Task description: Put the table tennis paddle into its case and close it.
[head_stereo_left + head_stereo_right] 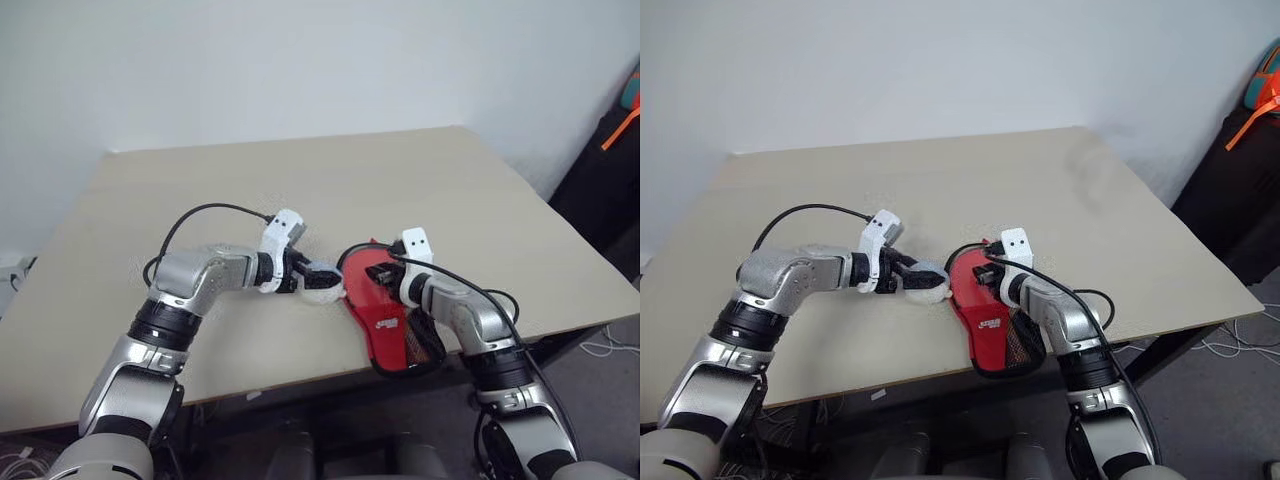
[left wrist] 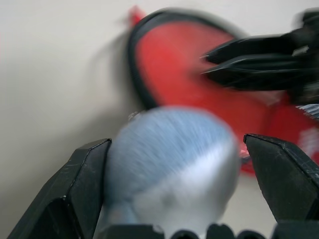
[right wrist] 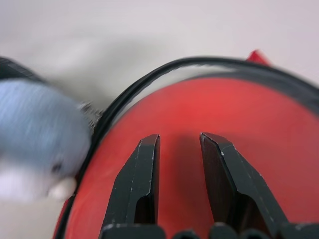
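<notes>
I have a plain white wall behind a beige rectangular table, and dark gear with an orange strap stands at the far right edge of the room. Starting on my left, the left gripper reaches in toward the middle of the table, its two black fingers spread wide around a rounded pale blue and white soft object; one finger looks to touch it and the other stands off, so I cannot tell whether it is truly gripped. That object sits just beside the left rim of the case, the paddle-shaped soft pouch with black piping, which lies near the table's front edge, its narrow mesh end reaching that edge. Inside the piping I see the round red rubber face of the table tennis paddle, lying flat in the case. The handle I cannot make out. The right gripper is over that red face, fingers narrowed to a small gap, nothing between them, the tips low over or on the rubber.
</notes>
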Tool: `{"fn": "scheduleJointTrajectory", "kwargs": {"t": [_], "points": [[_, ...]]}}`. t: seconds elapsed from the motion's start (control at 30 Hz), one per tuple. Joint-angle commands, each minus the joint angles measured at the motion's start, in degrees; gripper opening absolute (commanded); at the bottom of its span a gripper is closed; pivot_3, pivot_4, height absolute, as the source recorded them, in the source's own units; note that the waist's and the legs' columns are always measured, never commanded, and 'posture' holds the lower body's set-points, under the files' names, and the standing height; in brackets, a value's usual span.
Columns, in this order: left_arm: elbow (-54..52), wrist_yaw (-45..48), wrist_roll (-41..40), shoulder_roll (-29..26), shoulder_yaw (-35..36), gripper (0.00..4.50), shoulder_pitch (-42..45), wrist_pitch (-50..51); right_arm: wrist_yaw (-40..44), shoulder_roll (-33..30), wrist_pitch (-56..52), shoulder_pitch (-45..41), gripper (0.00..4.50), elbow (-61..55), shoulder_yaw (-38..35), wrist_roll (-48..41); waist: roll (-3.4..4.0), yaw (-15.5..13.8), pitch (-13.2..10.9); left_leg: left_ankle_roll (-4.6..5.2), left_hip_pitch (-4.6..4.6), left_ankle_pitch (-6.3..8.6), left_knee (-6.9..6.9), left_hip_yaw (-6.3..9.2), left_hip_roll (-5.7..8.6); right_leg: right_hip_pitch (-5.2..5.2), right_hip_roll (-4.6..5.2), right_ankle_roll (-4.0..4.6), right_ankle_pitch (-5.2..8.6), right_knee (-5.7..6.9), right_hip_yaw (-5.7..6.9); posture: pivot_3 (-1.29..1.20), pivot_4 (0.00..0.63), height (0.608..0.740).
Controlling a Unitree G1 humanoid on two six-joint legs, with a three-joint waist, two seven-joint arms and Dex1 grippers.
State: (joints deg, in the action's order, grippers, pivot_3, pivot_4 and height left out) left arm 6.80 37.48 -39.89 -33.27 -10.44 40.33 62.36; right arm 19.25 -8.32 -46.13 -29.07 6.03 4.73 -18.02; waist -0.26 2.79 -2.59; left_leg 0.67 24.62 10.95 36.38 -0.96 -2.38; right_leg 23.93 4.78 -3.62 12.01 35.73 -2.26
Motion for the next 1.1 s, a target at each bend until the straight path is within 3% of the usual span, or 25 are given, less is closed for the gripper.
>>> {"fn": "scheduleJointTrajectory", "kwargs": {"t": [0.03,0.3,0.47,0.77,1.1], "points": [[-4.23,0.96,-3.89,-0.12,6.73,4.50,0.81,3.63,-0.32,-0.21,1.65,-1.61,1.38,-2.09,-1.69,0.20,0.00,0.21,0.00,0.06,0.00,-0.04,-0.01,0.01,0.00,0.00,0.00,-0.01,0.00,0.01,0.00,0.00,0.000,0.740],[-15.23,0.87,-13.92,-0.43,13.63,4.50,-4.47,18.74,-4.43,0.78,2.83,-2.56,1.38,0.19,-6.96,-0.11,0.00,0.20,0.00,0.06,-0.02,-0.04,0.04,0.03,-0.02,-0.04,-0.01,-0.01,-0.01,0.03,0.00,0.00,0.000,0.740],[-14.50,-5.84,-16.70,6.18,15.05,4.50,-7.00,29.68,-6.75,1.13,4.43,-4.99,1.38,3.15,-10.82,-0.54,-0.01,0.19,0.00,0.06,-0.04,-0.03,0.19,0.11,-0.01,-0.19,-0.01,0.00,-0.01,0.02,0.05,0.00,0.000,0.740],[-9.84,-22.14,-23.02,11.30,12.01,4.50,-11.26,30.14,-8.51,2.32,4.69,-6.76,1.38,2.14,-14.50,-1.86,0.00,0.19,0.00,0.20,-0.09,-0.11,0.14,0.14,-0.01,-0.20,-0.04,-0.01,-0.01,0.03,0.03,0.00,0.000,0.740],[0.92,-32.21,-27.60,19.64,13.74,4.50,-8.72,30.14,-9.56,3.16,5.09,-6.32,1.38,1.85,-15.19,-1.88,0.02,-0.13,0.02,0.19,-0.10,-0.11,0.23,0.18,0.04,-0.35,-0.03,0.00,-0.01,-0.02,0.05,0.00,0.000,0.740]]}}
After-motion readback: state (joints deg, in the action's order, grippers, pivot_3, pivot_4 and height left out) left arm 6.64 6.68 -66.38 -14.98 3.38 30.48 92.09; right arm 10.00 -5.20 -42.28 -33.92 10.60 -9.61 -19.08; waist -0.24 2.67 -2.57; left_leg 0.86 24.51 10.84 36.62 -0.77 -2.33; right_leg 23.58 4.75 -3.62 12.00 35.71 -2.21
